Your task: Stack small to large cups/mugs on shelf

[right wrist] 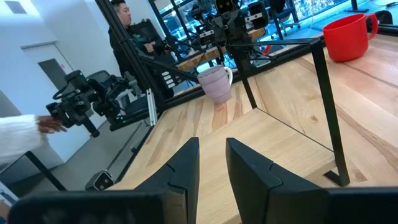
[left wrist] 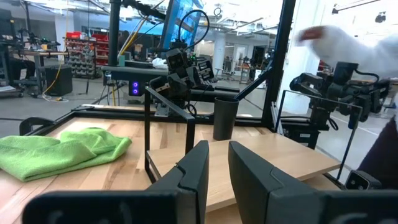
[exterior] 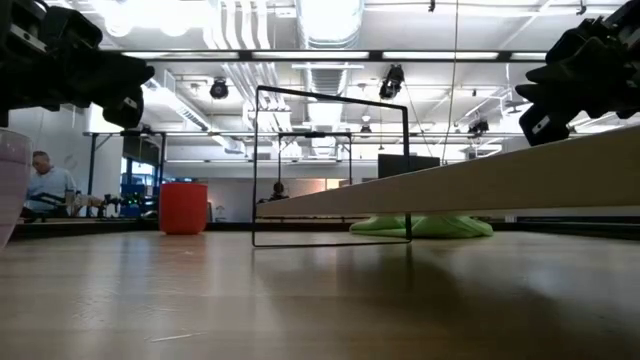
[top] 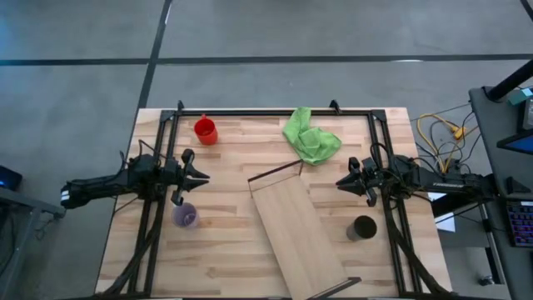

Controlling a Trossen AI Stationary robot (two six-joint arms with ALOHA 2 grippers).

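From above, everything laid out at once: shelf (top: 298,237) slanting across the table (top: 225,267) middle, red cup (top: 206,130) near the far edge, purple cup (top: 185,217) close by the left gripper (top: 200,176), black cup (top: 361,227) near the right gripper (top: 343,182), green cloth (top: 311,137) at the far edge. All three cups on the tabletop, none on the shelf.

Down at table height, a different story: shelf seen edge-on, raised clear of the table on a thin black frame (exterior: 330,165). Red cup (exterior: 183,208) upright in the distance, cloth (exterior: 420,226) peeking under the shelf (exterior: 470,180). Purple cup (exterior: 12,185) cut off at the frame edge; black cup out of sight here. A person (exterior: 45,185) seated far back in the room.

Left wrist: fingers (left wrist: 193,171) slightly apart with a narrow gap, pinching nothing, hovering off the table. Beyond them the shelf (left wrist: 273,165), black cup (left wrist: 225,118), cloth (left wrist: 59,152), right arm past that. A blurred white sleeve (left wrist: 348,43) at the edge, hard to make out.

Right wrist: fingers (right wrist: 186,165) likewise slightly parted, empty. Purple cup (right wrist: 214,83) with handle and red cup (right wrist: 348,37) beyond the frame, a person (right wrist: 127,31) standing behind the table.
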